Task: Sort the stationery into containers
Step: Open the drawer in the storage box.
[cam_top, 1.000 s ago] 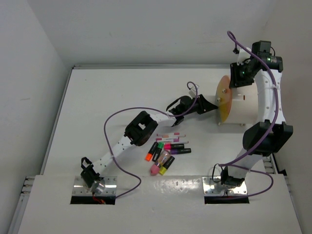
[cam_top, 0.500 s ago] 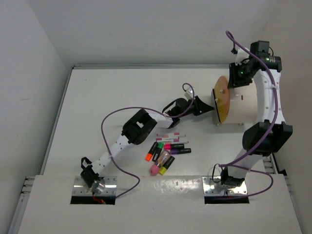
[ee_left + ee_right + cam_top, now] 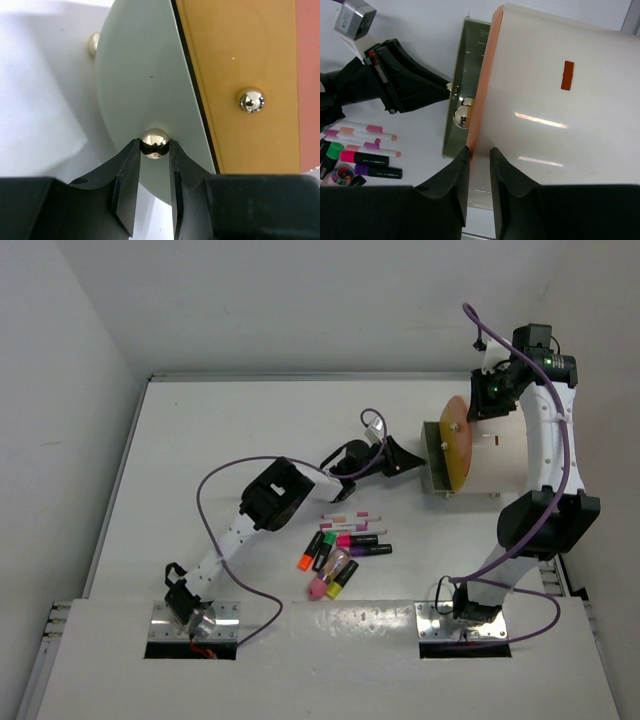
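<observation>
Left of the drum (image 3: 495, 455), highlighters (image 3: 338, 558) lie well apart from it. At the drum's face, the left gripper (image 3: 153, 146) pinches a chrome knob (image 3: 154, 140). Astride the drum's orange rim (image 3: 480, 90) sits the right gripper (image 3: 479, 152); whether it clamps, I cannot tell.

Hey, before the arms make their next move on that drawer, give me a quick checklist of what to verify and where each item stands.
1. The left gripper holds the knob of the drawer: ok, pinched from both sides.
2. The drawer is out of the orange face of the drum: ok, partly pulled out.
3. The right gripper braces the drum: cannot tell; it straddles the drum's edge, contact unclear.
4. Room inside the drawer: ok, the pulled-out part looks empty.
5. The highlighters and pens are ready: ok, lying together on the table, none picked up.
</observation>
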Motion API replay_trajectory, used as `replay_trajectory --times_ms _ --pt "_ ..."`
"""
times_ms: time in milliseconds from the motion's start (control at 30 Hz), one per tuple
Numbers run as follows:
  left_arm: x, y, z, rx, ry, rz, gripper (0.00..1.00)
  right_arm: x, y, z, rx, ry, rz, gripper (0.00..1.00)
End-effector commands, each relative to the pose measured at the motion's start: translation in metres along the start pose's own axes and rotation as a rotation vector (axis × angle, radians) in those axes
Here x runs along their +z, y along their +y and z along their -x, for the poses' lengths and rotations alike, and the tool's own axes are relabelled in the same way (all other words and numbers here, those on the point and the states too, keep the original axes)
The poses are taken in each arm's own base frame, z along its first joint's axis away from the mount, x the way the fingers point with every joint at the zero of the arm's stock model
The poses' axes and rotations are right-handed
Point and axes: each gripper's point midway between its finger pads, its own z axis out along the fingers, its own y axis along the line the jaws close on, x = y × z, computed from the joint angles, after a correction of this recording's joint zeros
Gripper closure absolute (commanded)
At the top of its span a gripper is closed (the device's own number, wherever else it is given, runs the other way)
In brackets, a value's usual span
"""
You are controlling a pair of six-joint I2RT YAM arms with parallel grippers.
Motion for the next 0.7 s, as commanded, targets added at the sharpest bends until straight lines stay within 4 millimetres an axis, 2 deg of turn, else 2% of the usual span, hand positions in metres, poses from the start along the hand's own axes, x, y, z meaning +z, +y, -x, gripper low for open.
replay_trajectory --times_ms 0,267,533,633,667 --pt "-0.015 -0.028 0.044 0.049 -0.067 -0.057 1.0 0.018 -0.003 -0.032 0.026 0.146 0.007 0.78" --pt "-0.039 -0.023 0.061 0.074 -0.073 -0.032 1.0 0.018 -0.003 -0.034 0.03 0.148 0.007 0.78" --pt "-0.052 -0.02 0.054 0.063 -0.055 -0.014 0.99 0.019 -0.003 -0.033 0.03 0.149 0.006 0.78" --pt "-0.053 -0.018 0.047 0.049 -0.041 -0.013 0.64 0.02 -0.003 -0.034 0.03 0.152 0.006 0.78" --pt "-0.053 -0.018 0.045 0.046 -0.036 -0.012 0.4 0.02 -0.003 -0.034 0.03 0.152 0.007 0.78"
